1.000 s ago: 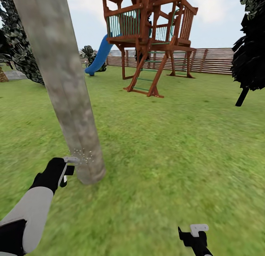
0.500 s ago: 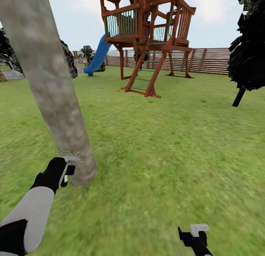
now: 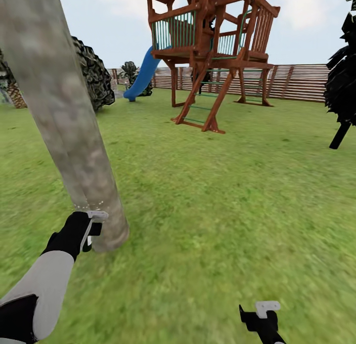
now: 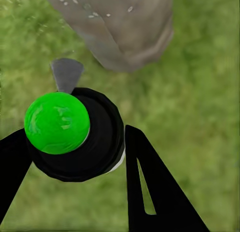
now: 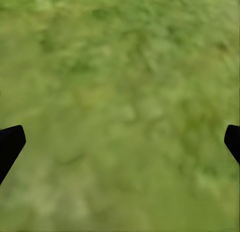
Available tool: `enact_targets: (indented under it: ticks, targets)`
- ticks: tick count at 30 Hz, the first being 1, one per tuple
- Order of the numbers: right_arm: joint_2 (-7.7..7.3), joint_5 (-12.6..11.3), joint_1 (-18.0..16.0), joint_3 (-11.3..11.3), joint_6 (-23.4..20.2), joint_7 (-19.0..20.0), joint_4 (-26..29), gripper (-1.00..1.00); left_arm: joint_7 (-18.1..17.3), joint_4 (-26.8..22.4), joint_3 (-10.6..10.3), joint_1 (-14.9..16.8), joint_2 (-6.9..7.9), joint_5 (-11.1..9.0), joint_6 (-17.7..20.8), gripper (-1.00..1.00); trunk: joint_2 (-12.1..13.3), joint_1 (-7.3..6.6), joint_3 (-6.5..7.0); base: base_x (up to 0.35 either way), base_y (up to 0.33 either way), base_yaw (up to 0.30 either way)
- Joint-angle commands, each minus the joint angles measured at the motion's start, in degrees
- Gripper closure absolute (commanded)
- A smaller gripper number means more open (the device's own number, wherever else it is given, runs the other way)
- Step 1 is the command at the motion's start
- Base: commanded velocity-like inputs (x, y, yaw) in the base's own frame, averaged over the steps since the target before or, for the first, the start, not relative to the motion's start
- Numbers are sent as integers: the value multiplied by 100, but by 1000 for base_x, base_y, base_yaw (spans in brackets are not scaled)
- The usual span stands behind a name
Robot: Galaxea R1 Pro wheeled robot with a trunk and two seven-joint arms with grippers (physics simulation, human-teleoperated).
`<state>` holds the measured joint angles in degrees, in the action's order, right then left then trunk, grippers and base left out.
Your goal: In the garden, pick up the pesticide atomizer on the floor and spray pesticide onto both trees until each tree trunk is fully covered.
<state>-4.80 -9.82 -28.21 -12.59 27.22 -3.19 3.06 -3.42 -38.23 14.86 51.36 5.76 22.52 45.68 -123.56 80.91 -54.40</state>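
Head view: compared with the frame half a second earlier, the whole scene has slid toward the right edge, the playhouse tower and blue slide included, so the camera has turned, not the objects. A dark bush now shows more fully behind the tree trunk, whose base sits on the lawn in about the same place. Pale spray flecks now lie low on the trunk, just above the left gripper, much as before. The slatted fence closes the far edge of the lawn.

Left wrist view: the left gripper's black fingers are closed against either side of the pesticide atomizer, a black body with a green cap; its grey nozzle points at the trunk base just beside it.

Right wrist view: the right gripper hangs over bare grass near the lawn's near edge, fingertips spread wide, holding nothing.
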Motion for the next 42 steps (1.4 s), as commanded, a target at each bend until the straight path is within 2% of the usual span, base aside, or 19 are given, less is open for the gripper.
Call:
enact_targets:
  ticks: [1, 9, 13, 18, 20, 21, 22, 24, 25, 27, 29, 31, 33, 35, 36, 38, 42]
  targets:
    - [-2, -46, -1, -51, 12, -15, 1, -100, -36, -3, 17, 5, -5, 51, 20, 100, -2, 0, -5, 119, -256, 173]
    - [1, -46, -1, -51, 12, -15, 1, -100, -28, 0, 17, 5, -14, 51, 20, 100, -2, 0, -5, 49, -268, 24]
    - [5, -46, -1, -51, 12, -15, 1, -100, -22, 20, 26, -27, -14, 47, 16, 100, -2, 0, -5, 44, -272, 251]
    - [5, -46, -1, -51, 12, -15, 1, -100, -1, 23, 24, -480, 11, 53, -56, 100, -2, 0, -5, 112, -268, 228]
    - [5, -46, -1, -51, 12, -15, 1, -100, -1, 39, 26, -530, -48, 38, -65, 100, -2, 0, -5, 167, -252, 41]
    - [5, -46, -1, -51, 12, -15, 1, -100, -1, 60, 31, -542, -163, 35, -69, 100, -2, 0, -5, 177, -244, 9]
    - [5, -46, -1, -51, 12, -14, 1, -100, -1, 65, 46, -550, -196, 36, -73, 100, -2, 0, -5, 180, -243, 5]
    - [5, -46, -1, -51, 12, -10, 1, -100, -1, 67, 114, -578, -163, 43, -78, 100, -2, 0, -5, 181, -241, 2]
    - [5, -46, -1, -51, 12, -8, 1, -100, -1, 47, 184, -642, -101, 45, -81, 100, -2, 0, -5, 182, -241, 1]
    - [5, -46, -1, -51, 12, -13, 1, -100, -1, 37, 302, -737, 118, 44, -96, 100, -2, 0, -5, 182, -241, 51]
    - [5, -46, -1, -51, 12, -14, 1, -100, 26, 131, 324, -799, 134, 49, -383, 100, -2, 0, -5, 188, -237, 210]
    - [5, -46, -1, -51, 12, -15, 1, -100, 135, 292, 339, -844, 94, 21, -729, 100, -2, 0, -5, 215, -216, 258]
    - [5, -46, -1, -51, 12, -15, 1, -100, 262, 342, 356, -853, 35, -6, -806, 100, -2, 0, -5, 232, -201, 273]
    - [5, -46, -1, -51, 12, -15, 1, -100, 369, 349, 408, -855, 14, -141, -830, 100, -2, 0, -5, 236, -196, 276]
    - [5, -46, -1, -51, 12, -15, 1, -100, 558, 356, 529, -856, 5, -304, -844, 100, -2, 0, -5, 237, -194, 277]
    - [5, -46, -1, -51, 12, -15, 1, -100, 805, 367, 590, -859, -22, -409, -849, 100, -2, 0, -5, 238, -194, 277]
    - [5, -46, -1, -51, 12, -15, 1, -100, 907, 370, 624, -954, -60, -400, -978, 100, -2, 0, -5, 177, -223, 277]
